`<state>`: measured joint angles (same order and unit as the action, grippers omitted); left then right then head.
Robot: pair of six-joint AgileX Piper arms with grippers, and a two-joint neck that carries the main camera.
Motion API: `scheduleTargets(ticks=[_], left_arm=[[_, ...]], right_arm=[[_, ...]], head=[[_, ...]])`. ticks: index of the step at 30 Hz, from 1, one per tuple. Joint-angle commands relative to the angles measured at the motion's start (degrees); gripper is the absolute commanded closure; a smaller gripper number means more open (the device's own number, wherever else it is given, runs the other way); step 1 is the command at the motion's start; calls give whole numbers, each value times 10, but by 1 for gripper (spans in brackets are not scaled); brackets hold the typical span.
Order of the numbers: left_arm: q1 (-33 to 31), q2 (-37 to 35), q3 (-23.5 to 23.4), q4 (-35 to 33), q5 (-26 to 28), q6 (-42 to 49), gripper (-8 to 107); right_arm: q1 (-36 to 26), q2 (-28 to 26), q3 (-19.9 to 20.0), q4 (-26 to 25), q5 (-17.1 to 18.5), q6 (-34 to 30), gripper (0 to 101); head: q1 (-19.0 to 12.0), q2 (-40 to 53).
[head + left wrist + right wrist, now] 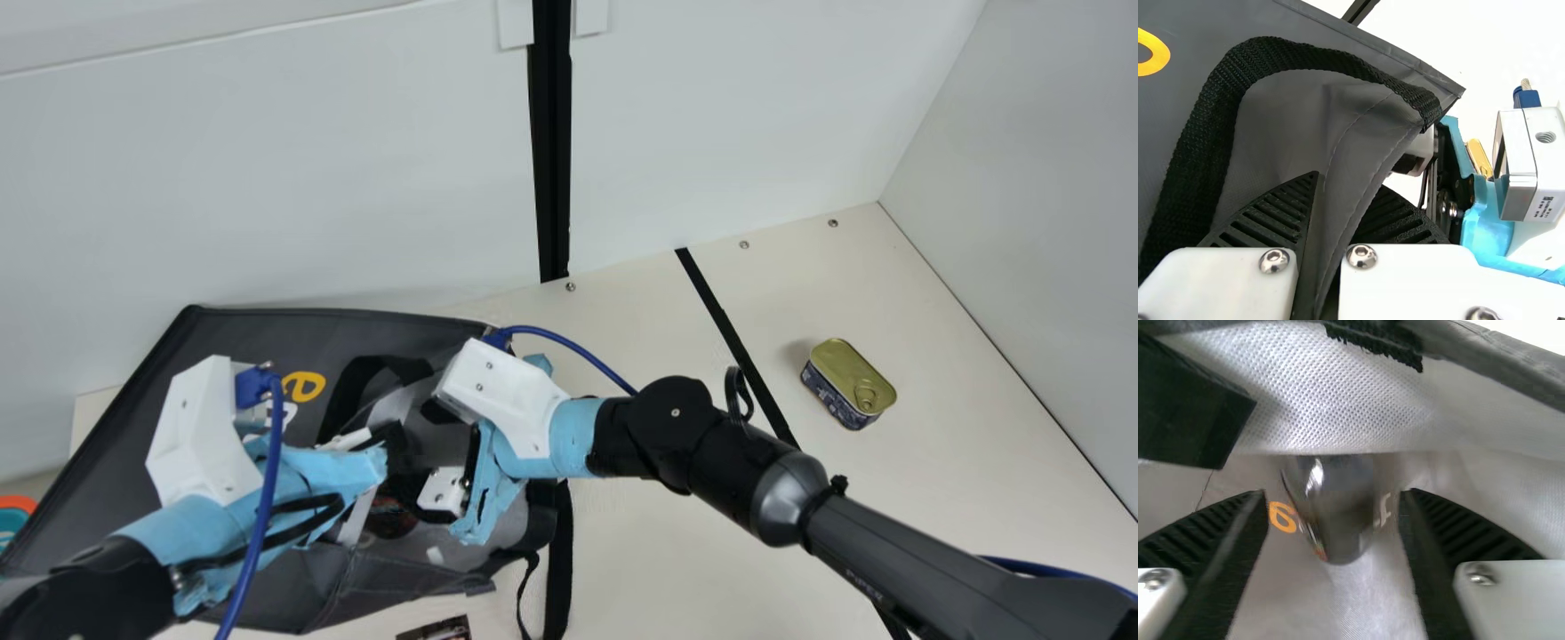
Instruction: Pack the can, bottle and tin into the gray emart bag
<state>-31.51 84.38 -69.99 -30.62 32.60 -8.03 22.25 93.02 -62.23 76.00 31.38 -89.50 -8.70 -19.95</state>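
We pinch the bag (240, 342)'s edge in our left gripper (392, 447); our right gripper (416, 494), fingers apart, is at its mouth, the tin (845, 366) well away.

Main view: L arm (84, 591) in from 8 o'clock, L pincer (396, 453) toward 2-3 o'clock, fingers drawn close tog. R arm (933, 551) from 4 o'clock, R pincer (442, 492) spread w/ fingers well apart.

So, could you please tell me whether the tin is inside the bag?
No, the tin rests on the table, across the black strip from the bag.
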Motion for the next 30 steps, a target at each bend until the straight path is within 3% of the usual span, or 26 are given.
scheduleTargets(ticks=[1,4,30], left_arm=[[0,0,0,0,0,0,89],[0,0,0,0,0,0,89],[0,0,0,0,0,0,89]], right_arm=[[-1,-2,1,-4,1,1,18],[-4,-6,4,-7,3,3,10],[-31,-92,34,-87,15,94,10]], head=[[-13,0],[-13,0],[-13,0]])
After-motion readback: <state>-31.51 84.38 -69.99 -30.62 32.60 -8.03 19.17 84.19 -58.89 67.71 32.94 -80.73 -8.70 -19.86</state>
